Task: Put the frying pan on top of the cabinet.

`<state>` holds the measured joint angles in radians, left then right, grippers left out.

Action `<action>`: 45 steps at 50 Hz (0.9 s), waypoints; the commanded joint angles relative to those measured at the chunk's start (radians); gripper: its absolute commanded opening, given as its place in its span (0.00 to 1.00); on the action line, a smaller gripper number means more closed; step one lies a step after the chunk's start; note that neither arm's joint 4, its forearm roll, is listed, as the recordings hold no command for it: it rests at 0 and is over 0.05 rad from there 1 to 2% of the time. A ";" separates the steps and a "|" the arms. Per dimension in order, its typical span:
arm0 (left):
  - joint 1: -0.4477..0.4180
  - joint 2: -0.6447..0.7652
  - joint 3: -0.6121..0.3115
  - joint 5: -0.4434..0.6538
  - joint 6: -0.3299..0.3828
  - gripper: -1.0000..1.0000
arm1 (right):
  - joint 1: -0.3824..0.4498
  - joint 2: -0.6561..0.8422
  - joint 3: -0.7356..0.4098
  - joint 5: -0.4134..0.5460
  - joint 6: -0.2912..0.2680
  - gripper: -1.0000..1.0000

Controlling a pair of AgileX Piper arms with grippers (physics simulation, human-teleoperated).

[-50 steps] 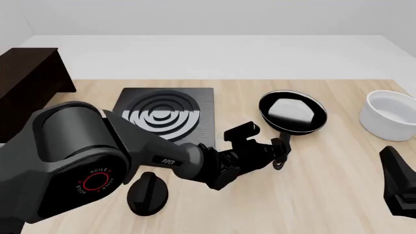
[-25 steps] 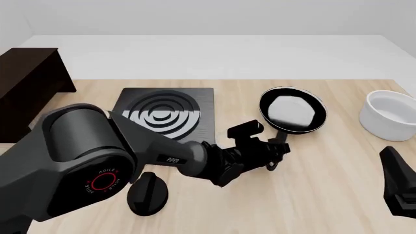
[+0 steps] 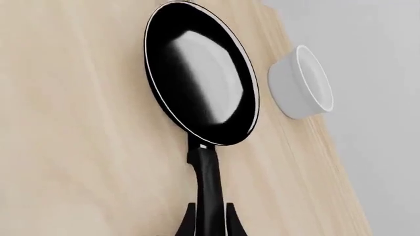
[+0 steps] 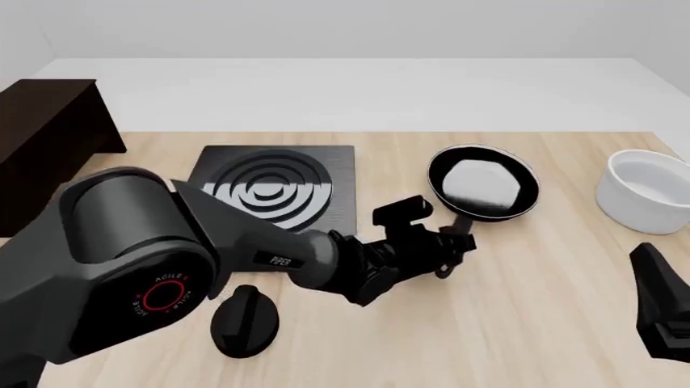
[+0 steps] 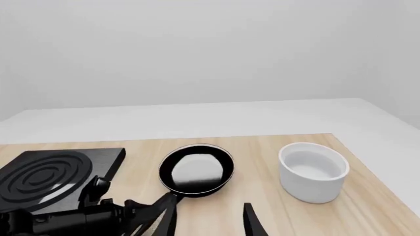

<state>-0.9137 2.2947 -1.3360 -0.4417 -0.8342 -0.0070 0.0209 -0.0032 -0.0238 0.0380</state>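
Nearest the camera in the front view lies one oval black knob (image 4: 246, 321) on the light wooden table (image 4: 518, 323), close to the bulky base of the left arm. At the near right edge sits the right gripper (image 4: 663, 311), of which only a dark part shows; in its own wrist view two fingertips are visible low in the picture, spread apart.

Further in, the left gripper (image 4: 451, 245) reaches across the middle of the table and pinches the slim black handle of the one frying pan (image 4: 482, 191). The left wrist view shows its two fingers (image 3: 188, 222) pressed against either side of the handle, near its end. The frying pan sits right of centre on the table, its pale inside facing up; whether it rests on the wood or is raised a little cannot be told.

Left of the pan lies one flat black stove plate (image 4: 275, 190) with concentric rings. One white bowl (image 4: 650, 191) stands near the right edge, apart from the pan.

One dark cabinet (image 4: 48, 149) stands at the far left, well apart from the pan, its flat top bare.
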 commanded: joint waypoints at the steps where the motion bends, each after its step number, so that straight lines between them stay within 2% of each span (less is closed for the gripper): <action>1: 0.031 -0.047 0.043 -0.011 0.038 0.00 | 0.000 0.000 -0.001 0.001 -0.003 1.00; 21: 0.075 -0.221 0.205 -0.106 0.011 0.00 | 0.004 0.000 -0.004 0.004 -0.012 1.00; 38: 0.132 -0.440 0.331 -0.101 0.052 0.00 | 0.005 -0.012 -0.001 0.013 -0.014 1.00; 45: 0.160 -0.516 0.404 -0.134 0.074 0.00 | 0.003 -0.016 -0.003 0.018 -0.012 1.00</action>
<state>-0.7908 1.9048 -0.9948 -0.5389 -0.7876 -0.0028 0.0105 -0.0044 -0.0123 0.0249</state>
